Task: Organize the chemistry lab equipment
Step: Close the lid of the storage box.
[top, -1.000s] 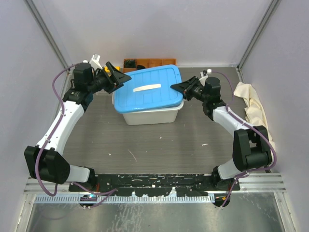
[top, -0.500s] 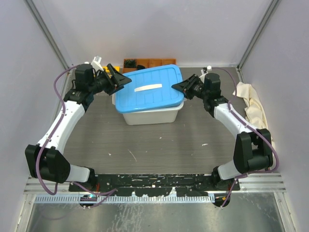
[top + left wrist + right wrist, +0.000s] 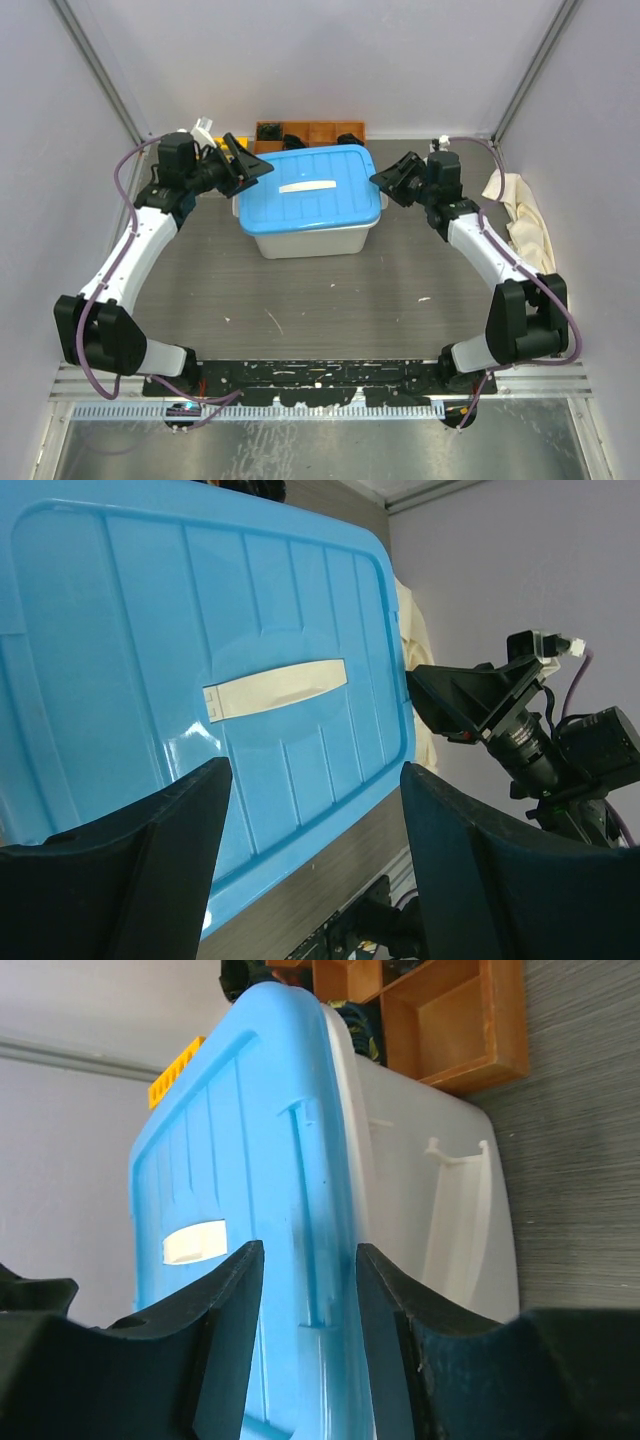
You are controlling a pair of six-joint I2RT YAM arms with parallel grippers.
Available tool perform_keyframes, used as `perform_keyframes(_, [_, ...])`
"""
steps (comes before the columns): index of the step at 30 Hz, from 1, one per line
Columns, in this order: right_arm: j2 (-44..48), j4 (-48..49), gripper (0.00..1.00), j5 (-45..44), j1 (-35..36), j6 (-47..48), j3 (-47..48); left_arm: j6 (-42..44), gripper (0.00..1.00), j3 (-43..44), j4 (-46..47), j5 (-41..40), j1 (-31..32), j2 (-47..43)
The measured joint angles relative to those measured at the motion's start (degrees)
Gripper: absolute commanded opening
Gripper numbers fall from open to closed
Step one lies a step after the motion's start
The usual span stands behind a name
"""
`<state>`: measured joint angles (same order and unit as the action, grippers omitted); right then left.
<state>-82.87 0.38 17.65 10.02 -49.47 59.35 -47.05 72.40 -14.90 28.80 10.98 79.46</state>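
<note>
Spread left claw (image 3: 315, 770) before blue lid (image 3: 150, 610)

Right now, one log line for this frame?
blue lid: on bin | left pincer: open, lid's left end | right pincer: open, lid's right end

Your table (image 3: 330, 290) is a grey, wood-grained top. A white bin (image 3: 315, 240) with a blue lid (image 3: 310, 190) stands on it, towards the back. Just behind the bin, a wooden compartment tray (image 3: 322, 129) sits against the rear wall. A crumpled cream cloth (image 3: 525, 215) lies along the right edge. A few small pale flecks (image 3: 424, 298) dot the bare surface nearer you.
</note>
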Motion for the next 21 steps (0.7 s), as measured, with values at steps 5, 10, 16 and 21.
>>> perform_keyframes(5, [2.4,-2.8,0.49,-4.2,0.0,2.1,0.0,0.0,0.68,0.0,0.0,0.2,0.0,0.7])
perform_keyframes(10, [7.2,-5.1,0.24,-9.9,0.2,5.5,0.5,0.0,0.65,0.0,0.0,0.2,0.0,1.3])
perform_keyframes(16, [6.2,-6.0,0.01,-7.8,0.2,11.0,8.3,0.5,0.64,0.1,0.0,0.1,0.0,2.7])
perform_keyframes(21, [-2.9,-3.4,0.01,3.6,0.2,11.5,18.0,1.1,0.64,1.2,-0.3,0.2,0.0,5.0])
